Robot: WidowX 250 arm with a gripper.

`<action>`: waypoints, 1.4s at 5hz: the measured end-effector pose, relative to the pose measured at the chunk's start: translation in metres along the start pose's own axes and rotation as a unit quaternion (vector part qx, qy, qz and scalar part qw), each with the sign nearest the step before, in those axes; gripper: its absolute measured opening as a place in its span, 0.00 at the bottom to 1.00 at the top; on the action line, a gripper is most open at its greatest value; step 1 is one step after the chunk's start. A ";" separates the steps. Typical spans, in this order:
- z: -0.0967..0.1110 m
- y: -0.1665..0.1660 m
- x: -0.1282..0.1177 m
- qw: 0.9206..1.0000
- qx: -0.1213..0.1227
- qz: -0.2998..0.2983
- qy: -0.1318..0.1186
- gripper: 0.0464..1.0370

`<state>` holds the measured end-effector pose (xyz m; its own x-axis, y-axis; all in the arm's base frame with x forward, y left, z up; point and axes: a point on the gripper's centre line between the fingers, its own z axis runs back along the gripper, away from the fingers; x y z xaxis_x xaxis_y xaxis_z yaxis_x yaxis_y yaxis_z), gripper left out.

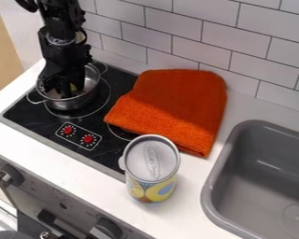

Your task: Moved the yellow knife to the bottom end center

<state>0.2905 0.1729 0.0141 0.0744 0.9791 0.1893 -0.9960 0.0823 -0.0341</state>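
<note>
My black gripper (pixel 63 87) hangs down into a metal pot (pixel 72 103) on the left part of the black stovetop, at the upper left of the camera view. A small yellow thing (pixel 73 87) shows inside the pot, right at the gripper. It may be part of the yellow knife, but too little of it is visible to be sure. The gripper and the pot's wall hide the rest, and whether the yellow thing is held I cannot tell.
A folded orange towel (pixel 177 102) covers the stovetop's right side and some counter. In front of it stands a lidded can (pixel 153 175). The grey sink (pixel 224 172) lies at the right, and a tiled wall (pixel 195 32) rises behind.
</note>
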 end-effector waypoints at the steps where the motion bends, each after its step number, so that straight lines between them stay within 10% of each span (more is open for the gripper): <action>1: 0.006 -0.001 0.004 1.000 0.005 0.005 0.012 0.26; 4: 0.050 0.001 0.013 0.999 -0.009 0.010 0.044 0.26; 7: 0.084 0.036 -0.025 0.979 -0.065 -0.176 0.082 0.26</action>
<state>0.2484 0.1359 0.0910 0.4300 0.9013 0.0520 -0.8931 0.4331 -0.1215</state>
